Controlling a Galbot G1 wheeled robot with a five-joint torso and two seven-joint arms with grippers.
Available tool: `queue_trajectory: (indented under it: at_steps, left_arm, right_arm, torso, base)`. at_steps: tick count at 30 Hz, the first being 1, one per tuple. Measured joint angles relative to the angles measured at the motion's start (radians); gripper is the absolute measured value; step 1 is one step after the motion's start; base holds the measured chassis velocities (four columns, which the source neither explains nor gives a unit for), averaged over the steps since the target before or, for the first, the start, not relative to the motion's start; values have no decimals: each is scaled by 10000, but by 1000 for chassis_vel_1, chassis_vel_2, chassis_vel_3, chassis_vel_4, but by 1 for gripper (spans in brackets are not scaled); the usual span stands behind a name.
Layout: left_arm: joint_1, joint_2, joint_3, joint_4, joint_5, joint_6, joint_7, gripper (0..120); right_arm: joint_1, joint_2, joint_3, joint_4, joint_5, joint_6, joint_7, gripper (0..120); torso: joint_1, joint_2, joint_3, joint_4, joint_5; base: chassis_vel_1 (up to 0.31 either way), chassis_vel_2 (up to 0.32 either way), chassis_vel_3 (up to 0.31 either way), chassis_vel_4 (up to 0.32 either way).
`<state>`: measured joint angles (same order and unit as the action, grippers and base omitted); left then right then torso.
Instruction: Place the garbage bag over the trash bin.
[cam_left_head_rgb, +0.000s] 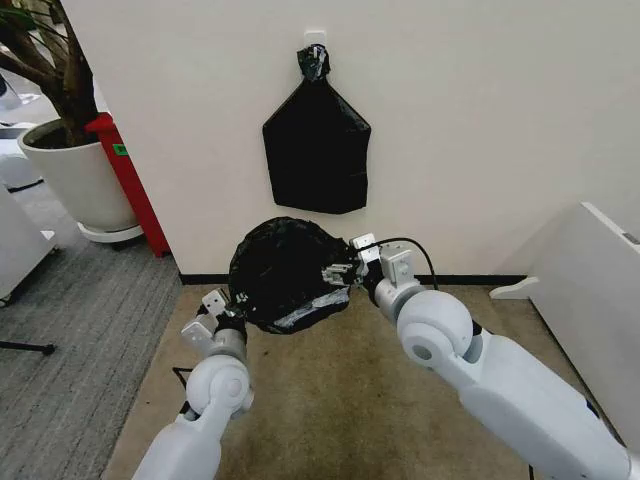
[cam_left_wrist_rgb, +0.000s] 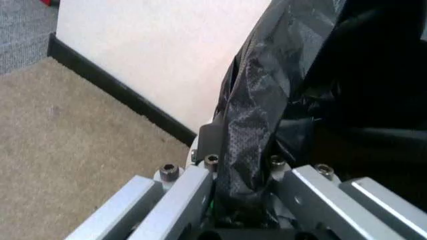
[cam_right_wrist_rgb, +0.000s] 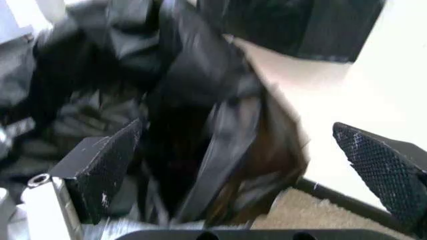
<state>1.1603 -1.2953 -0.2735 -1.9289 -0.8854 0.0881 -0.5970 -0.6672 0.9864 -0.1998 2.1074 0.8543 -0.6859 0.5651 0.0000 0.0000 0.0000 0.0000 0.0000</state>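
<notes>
We've got the garbage bag (cam_left_head_rgb: 287, 272) stretched near the wall, left gripper (cam_left_head_rgb: 232, 306) clamped on its left edge, right gripper (cam_left_head_rgb: 343, 270) spread wide at its right edge, bare carpet (cam_left_head_rgb: 340, 390) nearer us.

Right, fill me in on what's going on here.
The robot holds the garbage bag spread between both arms, by the wall. The left gripper is clamped on one edge. The right gripper is at the opposite edge with its fingers open around a fold. A flat black bundle hangs on the wall above.
</notes>
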Motion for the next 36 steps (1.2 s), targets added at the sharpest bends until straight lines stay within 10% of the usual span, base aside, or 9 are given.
queue_trajectory:
  at_steps: [36]
  left_arm:
    - [-43,-179,-284,-115,-339,-302,-78,1]
  right_arm:
    - [-1824,-177,-88,-230,-1204,-94,-411,100]
  torso:
    - [-1,0,0,-1,0]
  base:
    - [0,0,0,0]
